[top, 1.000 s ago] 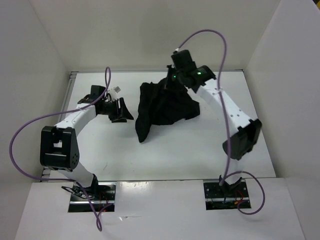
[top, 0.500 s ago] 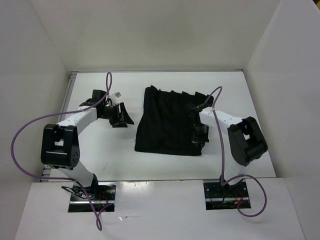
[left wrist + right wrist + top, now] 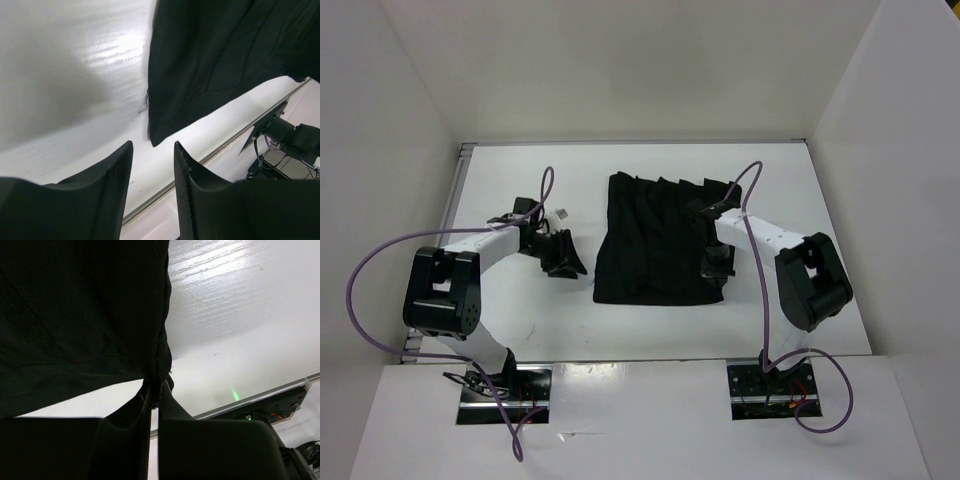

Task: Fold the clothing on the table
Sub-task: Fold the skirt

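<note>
Right pincer (image 3: 155, 390) is clamped on the clothing (image 3: 655, 240) edge; left pincer (image 3: 152, 150) is held part-open, empty, over the table (image 3: 520, 300).

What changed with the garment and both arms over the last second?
The right gripper, shut on the clothing, swung from the far side back toward its base and laid the bunched fabric out flat on the table. The left gripper shifted slightly nearer, open and empty as before.
</note>
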